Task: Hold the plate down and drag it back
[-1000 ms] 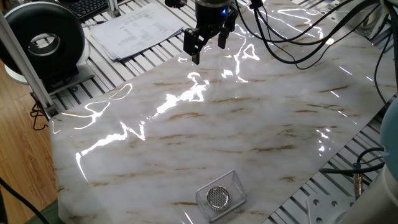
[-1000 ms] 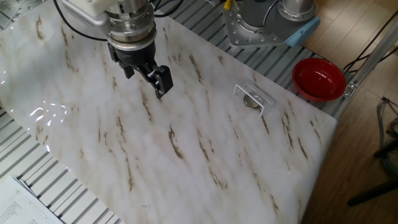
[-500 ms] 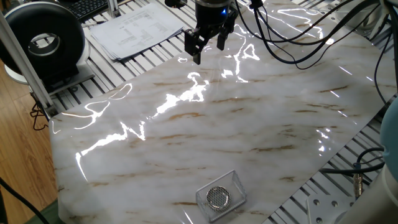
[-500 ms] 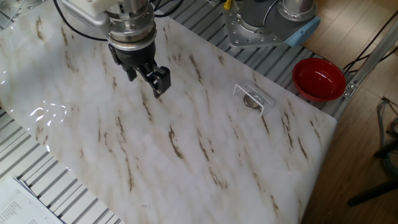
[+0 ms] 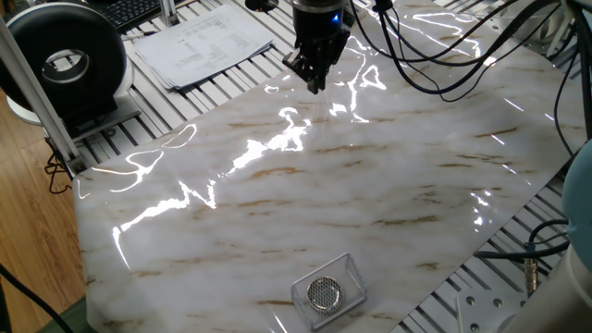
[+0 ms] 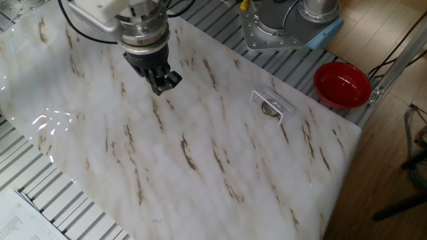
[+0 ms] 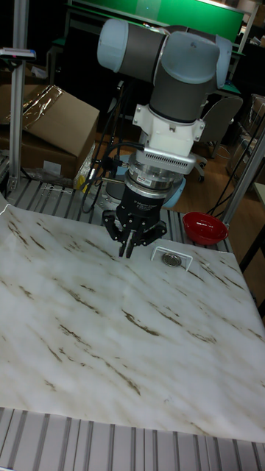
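The plate (image 5: 323, 292) is a small shiny metal disc with a mesh centre. It lies inside a clear plastic tray (image 5: 352, 274) near one edge of the marble table. It also shows as the plate (image 6: 269, 108) in the other fixed view and the plate (image 7: 172, 259) in the tall view. My gripper (image 5: 314, 80) hangs over the opposite part of the table, far from the plate. Its fingers are shut together with nothing between them. The other fixed view has the gripper (image 6: 161, 85) well above the marble, and the tall view has the gripper (image 7: 126, 249) to the left of the tray.
A red bowl (image 6: 342, 84) sits off the table corner near the tray. Papers (image 5: 199, 42) and a black round device (image 5: 65, 60) lie beyond the table's far side. Black cables (image 5: 435, 55) trail across the table by the arm. The robot base (image 6: 280, 23) stands behind.
The gripper's fingers have gone from open to shut. The gripper stays over the same part of the table. The plate and tray have not moved.
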{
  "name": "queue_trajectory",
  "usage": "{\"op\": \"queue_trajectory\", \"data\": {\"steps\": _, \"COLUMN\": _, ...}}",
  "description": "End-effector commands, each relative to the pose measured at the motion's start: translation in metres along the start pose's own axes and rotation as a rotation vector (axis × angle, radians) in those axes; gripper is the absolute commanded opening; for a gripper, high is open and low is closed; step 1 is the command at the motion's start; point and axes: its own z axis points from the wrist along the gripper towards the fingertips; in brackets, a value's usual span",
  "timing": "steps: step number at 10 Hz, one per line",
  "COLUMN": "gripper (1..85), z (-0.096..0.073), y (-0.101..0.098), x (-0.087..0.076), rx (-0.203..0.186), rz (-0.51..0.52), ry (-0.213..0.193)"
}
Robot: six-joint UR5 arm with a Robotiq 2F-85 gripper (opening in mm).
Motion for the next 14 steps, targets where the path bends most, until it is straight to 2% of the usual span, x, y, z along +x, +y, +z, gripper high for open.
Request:
{"op": "queue_trajectory", "data": {"steps": 1, "gripper": 2.0, "z": 0.001, "y": 0.018, "x": 0.003, "rx": -0.05, "rz": 0.02, "ry": 0.002}}
{"op": "queue_trajectory", "data": {"steps": 3, "gripper": 1.7, "z": 0.007, "y": 0.037, "x": 0.001, "rx": -0.068, "rz": 0.074, "ry": -0.032}}
{"op": "queue_trajectory", "data": {"steps": 4, "gripper": 1.7, "z": 0.011, "y": 0.049, "x": -0.001, "rx": -0.089, "rz": 0.104, "ry": -0.063}}
{"op": "queue_trajectory", "data": {"steps": 6, "gripper": 1.7, "z": 0.019, "y": 0.067, "x": 0.003, "rx": -0.112, "rz": 0.146, "ry": -0.1}}
{"op": "queue_trajectory", "data": {"steps": 8, "gripper": 1.7, "z": 0.028, "y": 0.08, "x": 0.005, "rx": -0.161, "rz": 0.165, "ry": -0.137}}
{"op": "queue_trajectory", "data": {"steps": 9, "gripper": 1.7, "z": 0.031, "y": 0.086, "x": 0.008, "rx": -0.19, "rz": 0.171, "ry": -0.136}}
{"op": "queue_trajectory", "data": {"steps": 11, "gripper": 1.7, "z": 0.04, "y": 0.09, "x": 0.011, "rx": -0.22, "rz": 0.166, "ry": -0.166}}
{"op": "queue_trajectory", "data": {"steps": 12, "gripper": 1.7, "z": 0.041, "y": 0.09, "x": 0.011, "rx": -0.226, "rz": 0.162, "ry": -0.176}}
{"op": "queue_trajectory", "data": {"steps": 14, "gripper": 1.7, "z": 0.04, "y": 0.088, "x": 0.009, "rx": -0.206, "rz": 0.159, "ry": -0.169}}
